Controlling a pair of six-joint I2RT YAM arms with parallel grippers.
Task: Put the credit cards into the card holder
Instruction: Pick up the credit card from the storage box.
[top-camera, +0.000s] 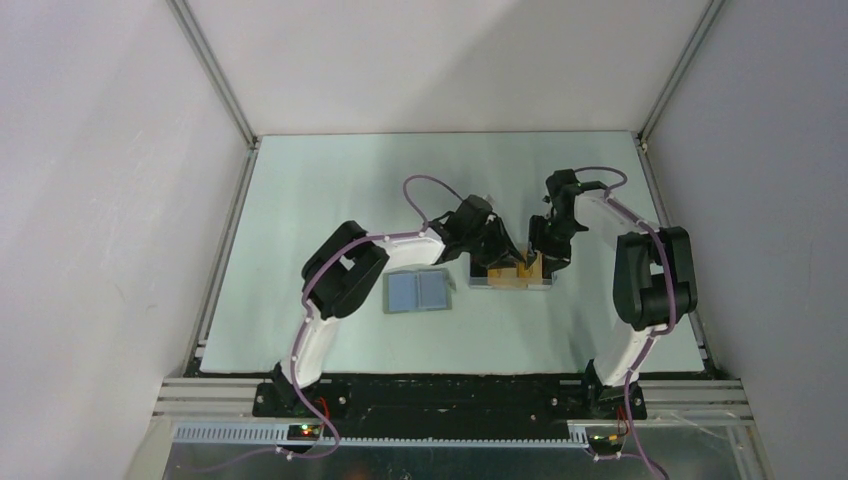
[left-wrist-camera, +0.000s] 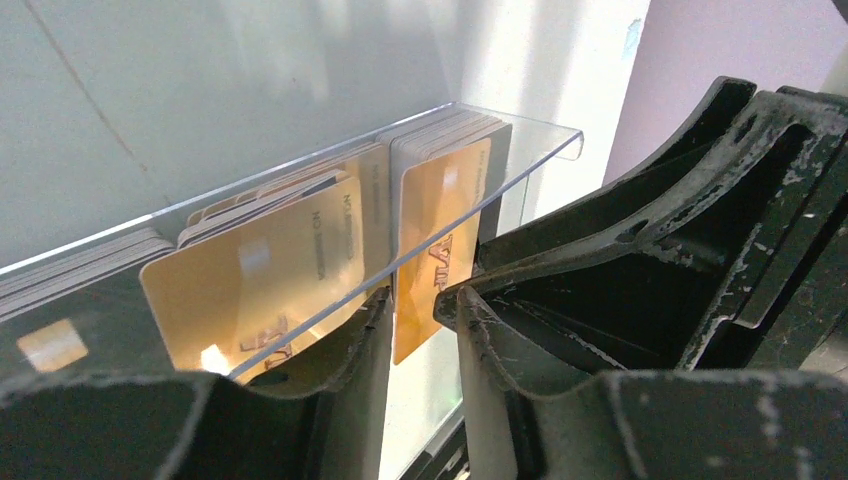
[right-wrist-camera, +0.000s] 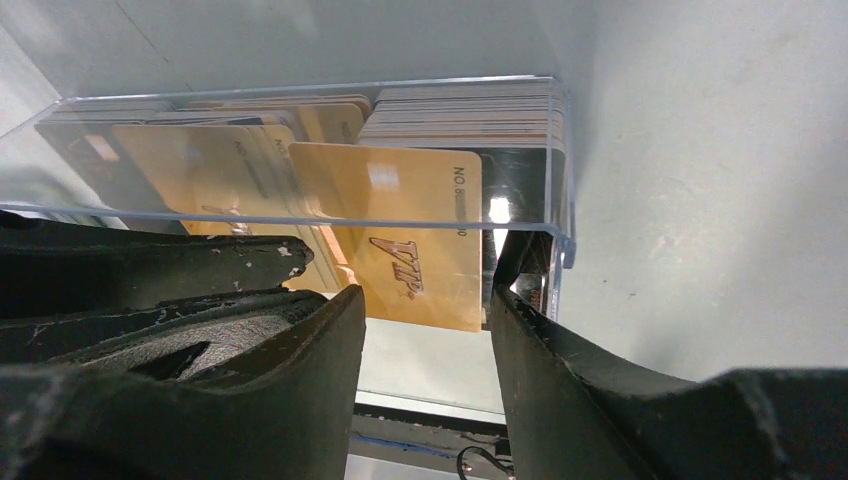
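Observation:
A clear plastic tray (top-camera: 480, 284) holds stacks of orange-gold credit cards (right-wrist-camera: 200, 160). One card marked VIP (right-wrist-camera: 410, 230) stands inside the tray, behind its clear front wall (right-wrist-camera: 300, 215). In the left wrist view this card (left-wrist-camera: 440, 230) shows its lower corner between the jaws of my left gripper (left-wrist-camera: 412, 300). They stand a narrow gap apart. My right gripper (right-wrist-camera: 425, 300) is open, its fingers either side of the card's lower end and not touching it. The card holder (top-camera: 418, 292) lies open, bluish-grey inside up, left of the tray. Both grippers (top-camera: 500, 262) (top-camera: 540, 262) meet over the tray.
The tray stands mid-table on a pale green mat (top-camera: 320, 200). White walls close the table in on the left, right and back. The arm bases are bolted along the near edge (top-camera: 450, 400).

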